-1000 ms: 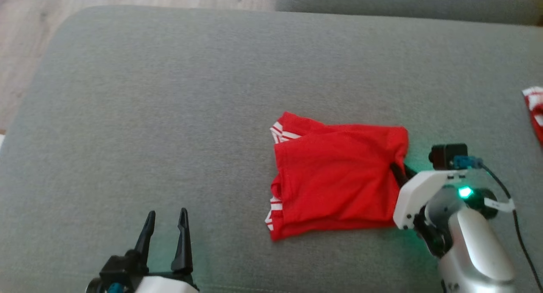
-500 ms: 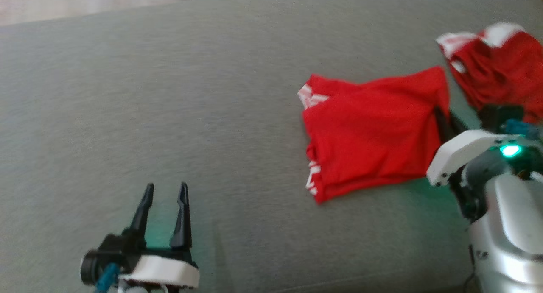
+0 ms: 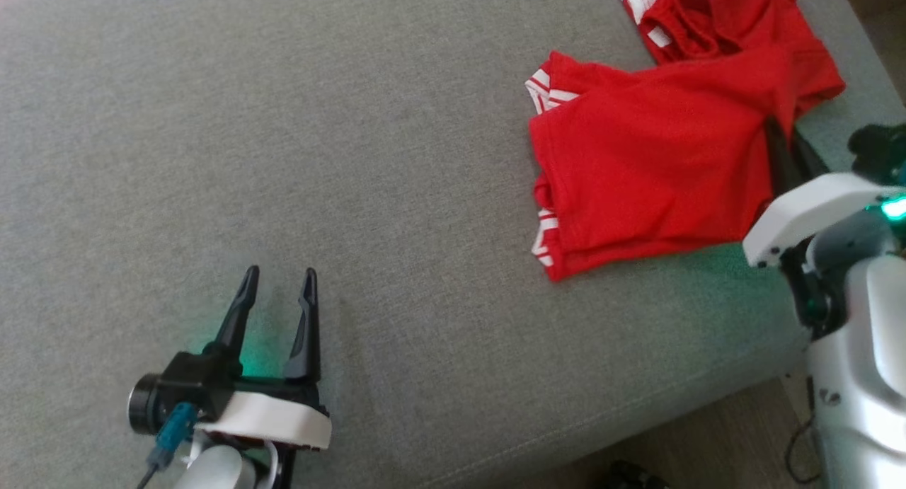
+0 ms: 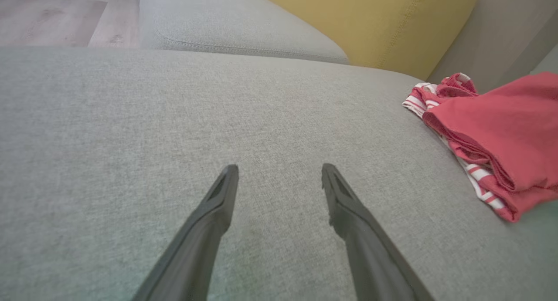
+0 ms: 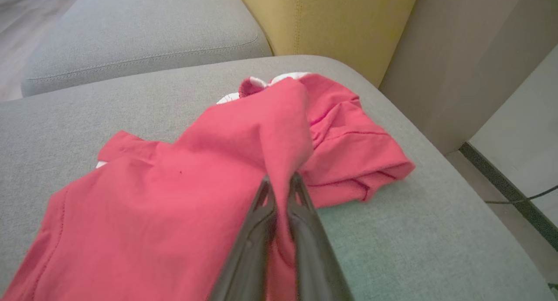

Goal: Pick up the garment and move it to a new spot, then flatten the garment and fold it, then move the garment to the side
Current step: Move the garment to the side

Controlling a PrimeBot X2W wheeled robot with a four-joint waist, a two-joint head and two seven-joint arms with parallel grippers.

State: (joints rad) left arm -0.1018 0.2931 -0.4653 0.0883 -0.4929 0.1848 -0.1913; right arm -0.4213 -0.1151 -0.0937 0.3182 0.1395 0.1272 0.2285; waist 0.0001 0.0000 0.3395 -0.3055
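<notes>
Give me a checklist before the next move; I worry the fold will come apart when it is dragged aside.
1. Right gripper shut on the folded garment edge: ok.
2. Left gripper open, apart from the cloth: ok.
3. Fold layers stacked: ok.
4. Folded garment apart from the second red garment: not ok, they overlap in the head view.
5. Bare cushion toward the robot's left: ok.

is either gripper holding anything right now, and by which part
The right gripper holds the folded garment, jaws shut on a pinch of cloth at its edge nearest that arm. The left gripper is open and holds nothing.
</notes>
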